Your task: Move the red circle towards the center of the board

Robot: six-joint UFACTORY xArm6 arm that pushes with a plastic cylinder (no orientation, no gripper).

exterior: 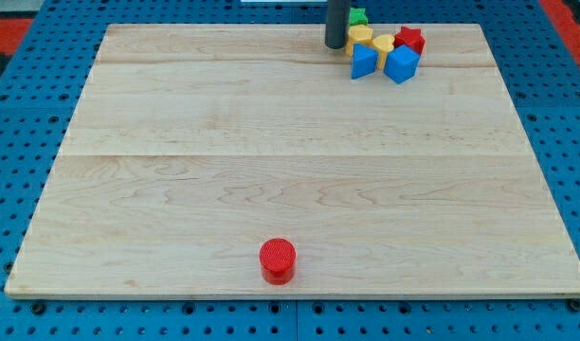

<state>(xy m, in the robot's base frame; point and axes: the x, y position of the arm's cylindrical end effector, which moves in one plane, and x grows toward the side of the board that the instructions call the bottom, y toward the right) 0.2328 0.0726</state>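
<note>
The red circle (278, 259) sits alone near the near edge of the tabletop (176, 189), a little left of the midline, with bare wood all around it and the board's center well beyond it on the far side. It looks to me like a short, stiff disc, probably light, with faintly ribbed sides, so I judge it will slide easily on the smooth wood and may veer or spin off if pushed off-center. There is nothing to grasp with here, since my arm carries no gripper at all, only the dark rod, so open or closed does not apply. The place to make contact, as I see it, is the disc's near side, square through its middle, so that a push carries it toward the far side and the center. My tip (335, 45) is at the far edge of the tabletop, right of the midline and well apart from the red circle. It stands just left of a tight cluster of blocks: a yellow block (359, 36) closest to it, a second yellow block (382, 44), a green block (358, 16) behind, a red block (410, 39) on the right, and two blue blocks (364, 62) (402, 63) on the near side. Whether the tip touches the closest yellow block I cannot tell. I can read no brand, label or writing anywhere.
</note>
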